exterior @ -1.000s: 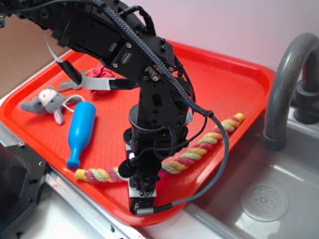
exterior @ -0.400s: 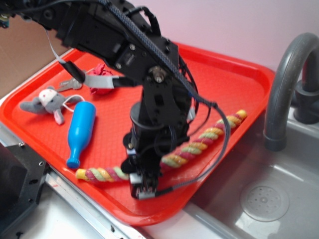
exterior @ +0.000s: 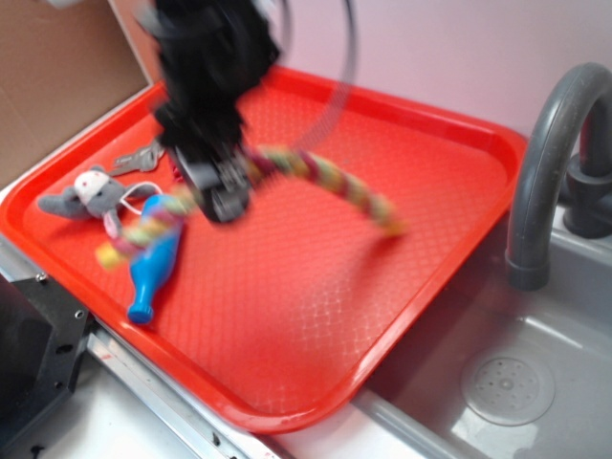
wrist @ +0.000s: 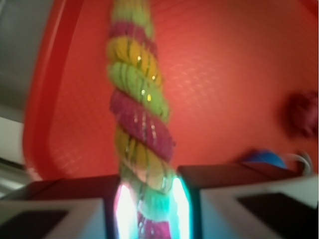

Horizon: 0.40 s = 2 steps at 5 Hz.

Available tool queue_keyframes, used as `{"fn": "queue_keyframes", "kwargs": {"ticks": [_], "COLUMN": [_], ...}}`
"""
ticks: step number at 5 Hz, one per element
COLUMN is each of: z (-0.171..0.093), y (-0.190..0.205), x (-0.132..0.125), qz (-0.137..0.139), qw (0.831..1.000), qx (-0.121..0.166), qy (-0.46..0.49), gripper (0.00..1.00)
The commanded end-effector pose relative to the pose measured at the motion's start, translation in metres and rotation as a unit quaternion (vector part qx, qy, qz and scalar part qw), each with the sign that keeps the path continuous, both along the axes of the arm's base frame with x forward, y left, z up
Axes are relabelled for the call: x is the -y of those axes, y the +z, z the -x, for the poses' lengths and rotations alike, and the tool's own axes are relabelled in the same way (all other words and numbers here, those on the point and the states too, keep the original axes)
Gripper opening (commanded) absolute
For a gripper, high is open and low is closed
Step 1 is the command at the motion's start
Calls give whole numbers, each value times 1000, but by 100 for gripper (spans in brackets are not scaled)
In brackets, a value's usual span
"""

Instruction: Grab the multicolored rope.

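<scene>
Overhead, the claw [exterior: 222, 191] grips the multicolored rope [exterior: 325, 180] above the red tray [exterior: 402, 143] (blue bottle [exterior: 156, 260] inside).

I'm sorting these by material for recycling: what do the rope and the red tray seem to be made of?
The multicolored rope looks like soft twisted fabric or yarn, fuzzy with glinting threads. The tray looks like hard molded plastic, matte with a fine diamond-textured surface.

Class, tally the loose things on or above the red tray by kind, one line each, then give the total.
Rope: 1, the multicolored rope, held in the gripper
Bottle: 1, the blue bottle
Plush toy: 1, the grey plush
Keys: 1 set, the keys
Crumpled item: 1, the red crumpled thing
Total: 5
</scene>
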<state>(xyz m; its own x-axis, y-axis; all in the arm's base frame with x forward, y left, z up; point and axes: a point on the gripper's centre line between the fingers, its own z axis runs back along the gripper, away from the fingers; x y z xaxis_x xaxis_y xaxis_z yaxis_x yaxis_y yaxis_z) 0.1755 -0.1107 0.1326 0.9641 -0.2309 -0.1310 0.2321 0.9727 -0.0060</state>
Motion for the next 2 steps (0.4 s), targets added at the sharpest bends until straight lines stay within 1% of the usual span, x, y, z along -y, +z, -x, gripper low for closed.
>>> {"fn": "queue_keyframes", "kwargs": {"ticks": [1,2], "z": [29,26], "y": [61,54], "x": [-62,-65], "qz": [-13,0], "qw": [981,981], "qx": [110,102], "qy": [157,164], "gripper": [0,0]}}
